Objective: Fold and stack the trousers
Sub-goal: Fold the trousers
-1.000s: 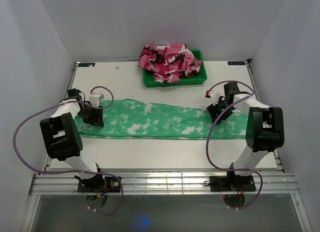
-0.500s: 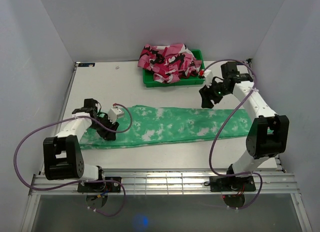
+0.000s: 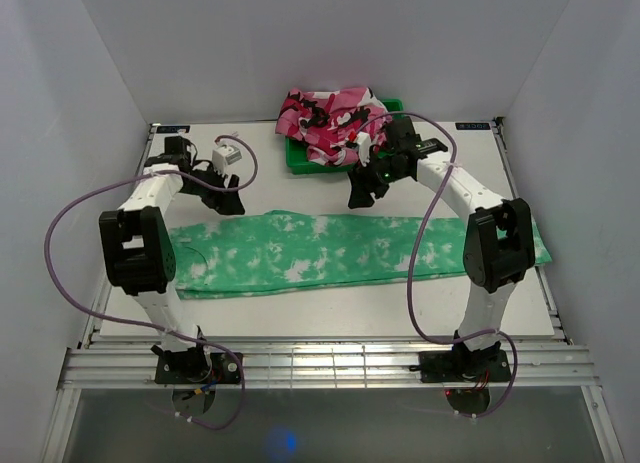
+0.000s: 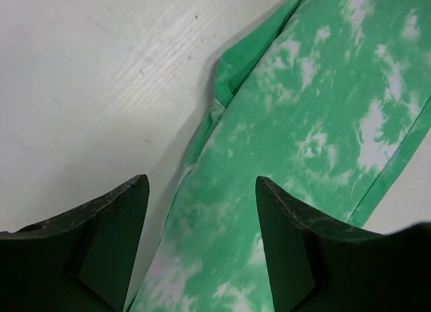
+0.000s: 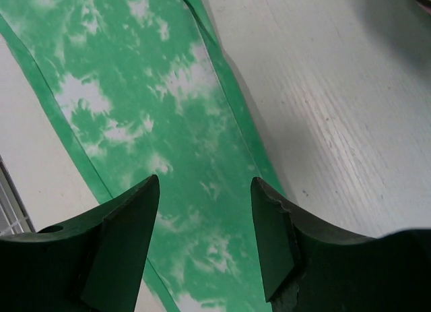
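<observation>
Soft matt cloth trousers (image 3: 330, 251) on a white, finely grained matt surface (image 3: 270, 178); green bin (image 3: 310, 165), seemingly glossy plastic.

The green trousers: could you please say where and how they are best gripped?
Probably the far long edge near each end, coming down from above: the trousers lie flat in a long strip across the table, leaving only thin edges to pinch.

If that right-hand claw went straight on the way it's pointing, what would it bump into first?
Most likely the green trousers: the right gripper, jaws open and empty, points down at the cloth close to its edge, with bare table just beside. Depth is hard to judge.
</observation>
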### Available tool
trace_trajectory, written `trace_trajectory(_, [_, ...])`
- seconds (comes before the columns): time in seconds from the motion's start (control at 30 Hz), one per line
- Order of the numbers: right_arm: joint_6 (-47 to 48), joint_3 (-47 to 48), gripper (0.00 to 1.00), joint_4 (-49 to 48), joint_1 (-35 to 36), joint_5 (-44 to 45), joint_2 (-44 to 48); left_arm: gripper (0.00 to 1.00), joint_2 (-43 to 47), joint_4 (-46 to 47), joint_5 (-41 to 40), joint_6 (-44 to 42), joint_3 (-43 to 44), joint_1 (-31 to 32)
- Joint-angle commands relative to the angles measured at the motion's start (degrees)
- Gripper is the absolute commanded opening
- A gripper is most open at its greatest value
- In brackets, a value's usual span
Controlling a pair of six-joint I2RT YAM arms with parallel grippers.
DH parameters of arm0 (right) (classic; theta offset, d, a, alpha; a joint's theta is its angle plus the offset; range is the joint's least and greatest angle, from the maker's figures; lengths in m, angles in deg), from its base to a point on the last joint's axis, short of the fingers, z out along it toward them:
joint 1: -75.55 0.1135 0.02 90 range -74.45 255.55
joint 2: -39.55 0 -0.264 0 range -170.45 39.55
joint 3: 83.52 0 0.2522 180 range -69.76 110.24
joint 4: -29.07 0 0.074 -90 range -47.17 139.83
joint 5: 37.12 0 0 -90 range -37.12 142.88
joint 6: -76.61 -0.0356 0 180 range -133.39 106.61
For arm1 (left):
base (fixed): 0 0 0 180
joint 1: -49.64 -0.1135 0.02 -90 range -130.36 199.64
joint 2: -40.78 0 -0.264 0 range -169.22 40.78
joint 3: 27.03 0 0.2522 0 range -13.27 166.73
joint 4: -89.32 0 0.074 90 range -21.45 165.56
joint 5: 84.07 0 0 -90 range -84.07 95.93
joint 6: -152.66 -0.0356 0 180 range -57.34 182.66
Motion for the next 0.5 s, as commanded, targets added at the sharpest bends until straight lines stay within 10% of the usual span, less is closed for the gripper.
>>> trace_trajectory(0.0, [-3.7,5.0,0.63,-4.1,1.1,-2.5,-1.3,0.76,-4.1,-3.4,3.9,-1.4,0.6,-0.1])
trace_trajectory(0.13, [-4.4,5.9,0.64,-4.8,1.1,-3.0,-3.1,0.75,-7.3,-2.7,3.5,-3.4,0.1,0.1])
trace_trajectory(0.47, [-6.9,6.5,0.63,-6.1,1.1,-4.8,-4.8,0.0,3.6,2.1,3.3,-12.8,-12.2,0.6])
